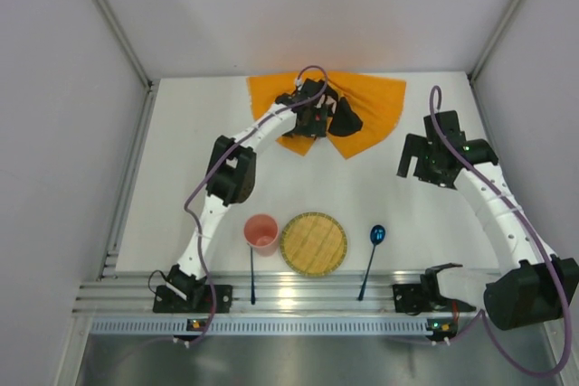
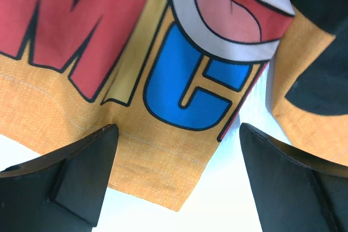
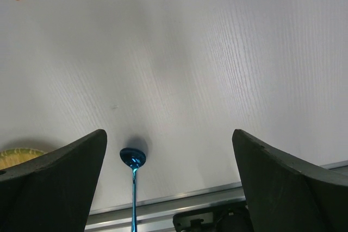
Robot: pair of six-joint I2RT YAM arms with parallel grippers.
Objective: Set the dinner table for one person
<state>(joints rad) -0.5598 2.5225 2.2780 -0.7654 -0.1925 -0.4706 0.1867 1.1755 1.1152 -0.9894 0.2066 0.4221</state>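
while the orange placemat [image 1: 375, 101] lies rumpled at the far edge of the white counter [image 1: 181, 169], you are on the step of laying it out, and nothing is set on it yet. your left arm [image 1: 231, 164] reaches out over it. the left jaws stand fully apart above the printed cloth near its hem, with nothing between them. the wrist view does not show whether the tips touch the fabric. your right arm [image 1: 493, 192] hangs over bare counter on the right, apart from the cloth, its jaws just as wide and holding nothing. near the front edge sit a pink cup [image 1: 261, 232], a round woven plate [image 1: 313, 243] just beside it, and a blue spoon [image 1: 377, 234] further right. a thin dark utensil [image 1: 252, 279] lies by the cup. the cloth looks folded over itself, so your next move likely calls for pinching a free corner or hem and drawing it flat toward the middle. take one layer only, or the fold may drag along.
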